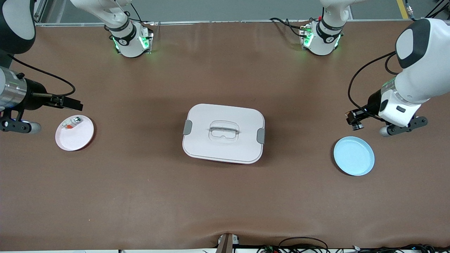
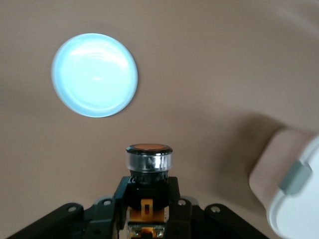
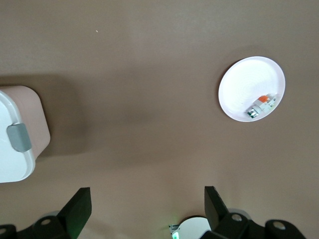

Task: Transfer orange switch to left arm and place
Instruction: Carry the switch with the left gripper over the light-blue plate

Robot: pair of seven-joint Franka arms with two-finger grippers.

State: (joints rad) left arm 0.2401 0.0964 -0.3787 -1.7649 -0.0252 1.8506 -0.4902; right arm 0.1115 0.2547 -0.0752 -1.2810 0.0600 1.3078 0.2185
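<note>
- Two white arms stood at the brown surface (image 1: pixel 140 196), each with one black tool, so two tools in all.
- One box (image 1: pixel 223 133), white with grey side latches and a recessed handle in its lid, sat at the middle of the surface, lid on.
- Two small round plates lay on the surface: one pink plate (image 1: pixel 75 133) toward the right arm's end and one light blue plate (image 1: pixel 354 156) toward the left arm's end, the box between them and well apart from both.
- One orange switch (image 2: pixel 148 160) was in view, and it was off the surface, held in the left tool (image 2: pixel 144 199).
- The left tool's jaws were closed narrowly on the switch's black body; the round orange face pointed away from the wrist and the tan rear sat between the fingers.
- The left tool (image 1: pixel 355 121) hung over bare surface beside the blue plate, not over the plate itself.
- One small clear-white part (image 1: pixel 71 123) with red and green bits lay in the pink plate, near its rim.
- The right tool (image 1: pixel 70 103) hung with its jaws spread wide and nothing between them, high above the surface and off to the side of the pink plate.
</note>
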